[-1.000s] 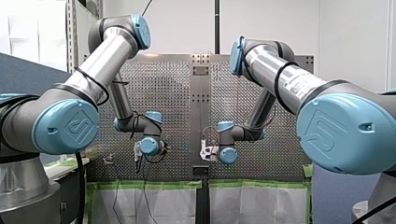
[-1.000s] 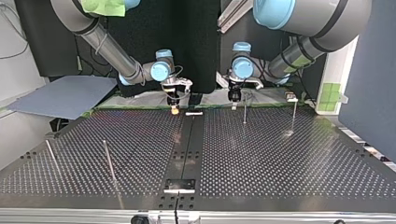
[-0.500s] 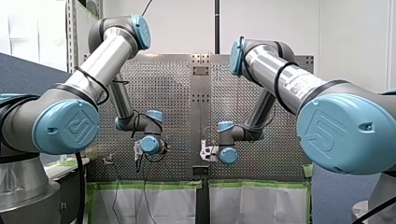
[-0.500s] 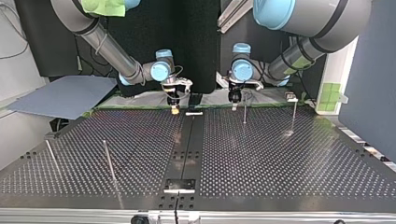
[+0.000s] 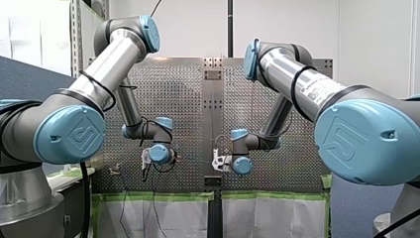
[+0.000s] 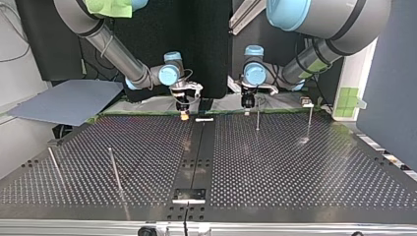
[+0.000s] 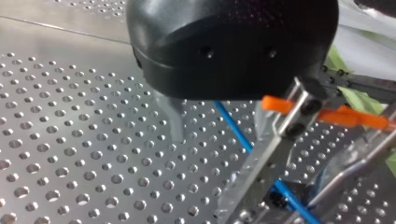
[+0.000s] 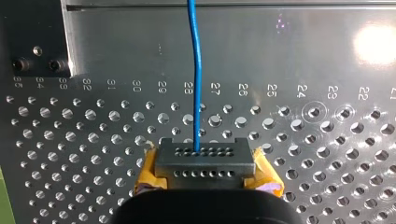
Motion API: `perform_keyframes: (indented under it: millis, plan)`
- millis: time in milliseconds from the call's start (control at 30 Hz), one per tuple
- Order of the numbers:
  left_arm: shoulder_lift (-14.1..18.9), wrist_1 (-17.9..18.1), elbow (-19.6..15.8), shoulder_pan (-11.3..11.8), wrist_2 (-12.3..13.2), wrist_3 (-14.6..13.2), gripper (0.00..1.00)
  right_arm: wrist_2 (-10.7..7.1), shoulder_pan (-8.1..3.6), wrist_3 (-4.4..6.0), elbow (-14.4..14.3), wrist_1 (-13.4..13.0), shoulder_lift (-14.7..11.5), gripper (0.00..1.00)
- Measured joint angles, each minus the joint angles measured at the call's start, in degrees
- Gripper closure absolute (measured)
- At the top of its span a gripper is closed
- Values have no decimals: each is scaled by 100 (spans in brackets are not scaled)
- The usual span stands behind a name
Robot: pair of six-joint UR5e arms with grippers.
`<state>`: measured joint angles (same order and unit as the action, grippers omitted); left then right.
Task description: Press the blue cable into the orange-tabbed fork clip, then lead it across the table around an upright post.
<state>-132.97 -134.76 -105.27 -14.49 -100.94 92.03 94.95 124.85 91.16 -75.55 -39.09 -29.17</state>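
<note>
A dark perforated metal table (image 6: 295, 172) fills the top view, with a solid strip down its middle and green tape (image 6: 142, 105) along its far edge. A grey-blue flat sheet (image 6: 64, 101) lies off the table at that view's left. A white panel (image 6: 361, 73) bearing green square stickers stands at its right.

Thin upright metal posts rise from the holes. One post (image 6: 257, 117) stands just beside my left gripper (image 6: 247, 104), and a second post (image 6: 310, 120) stands further to the view's right.

My right gripper (image 6: 183, 114), with yellow pads, sits low at the far edge near the middle strip. In the right wrist view it is clamped on a dark block with rows of holes, from which the blue cable (image 8: 198, 70) runs straight ahead over the table.

In the left wrist view the cable slants under the black gripper body and passes behind the metal fork clip with orange tabs (image 7: 285, 126), which hides that stretch. Two grey fingers show there, wide apart on either side of the cable, so the left jaws stand open.
</note>
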Motion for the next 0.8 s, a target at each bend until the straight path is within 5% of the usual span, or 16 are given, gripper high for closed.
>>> perform_keyframes:
  millis: [33, 100, 133, 167, 800]
  plan:
    - [0, 0, 0, -1, -28, -8, 60, 1, 0, 0, 0, -1, 0, 100]
    - [1, 1, 0, -6, -89, -15, 81, 3, 0, 0, 0, -2, 1, 100]
    - [1, 1, 0, -10, -123, -19, 81, 3, 0, 0, 0, -2, 1, 100]
    - [2, 1, 0, -13, -144, -24, 98, 4, 0, -1, 0, -4, 1, 100]
    - [10, -92, 137, -60, 71, -125, 98, 0, 3, -3, 3, 18, 4, 100]
